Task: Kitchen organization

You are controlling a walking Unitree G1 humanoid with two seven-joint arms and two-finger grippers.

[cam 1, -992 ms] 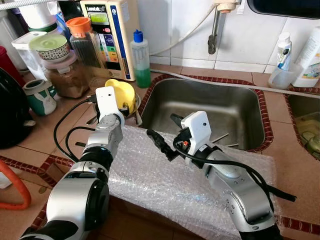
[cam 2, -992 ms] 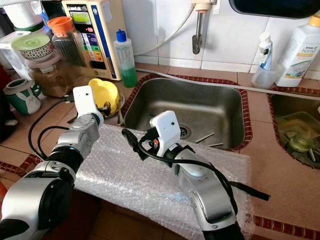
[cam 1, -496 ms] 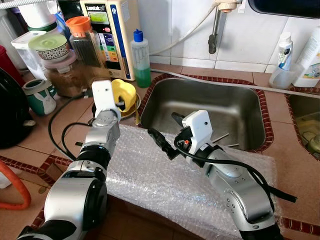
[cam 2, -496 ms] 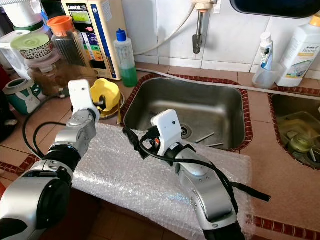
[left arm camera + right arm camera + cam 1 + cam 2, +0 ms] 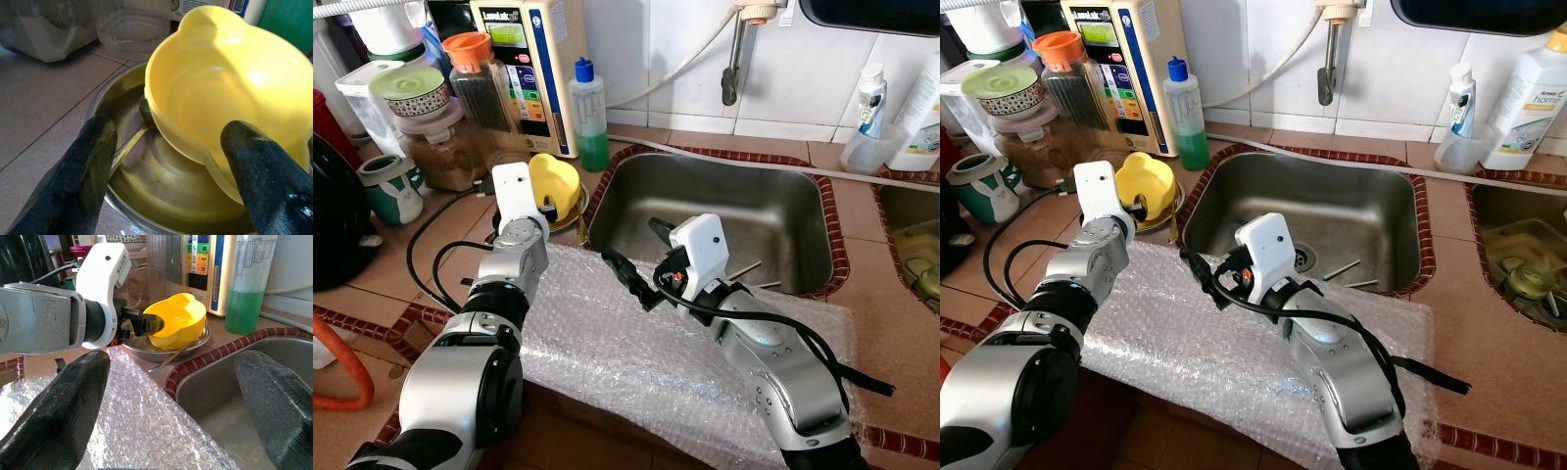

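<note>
My left gripper (image 5: 168,171) at the yellow bowl (image 5: 230,103)

Its fingers are spread around the bowl, which sits tilted in a steel dish (image 5: 161,191); my right gripper (image 5: 631,264) gapes beside the sink (image 5: 783,211).

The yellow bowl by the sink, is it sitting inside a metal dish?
Yes, the yellow bowl rests tilted in a shallow steel dish, with the open left gripper around it.

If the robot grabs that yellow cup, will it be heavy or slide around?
Probably light: the yellow cup looks like thin plastic. It lies tilted in a shiny metal bowl, so it may slip or rock when the open left gripper squeezes it.
</note>
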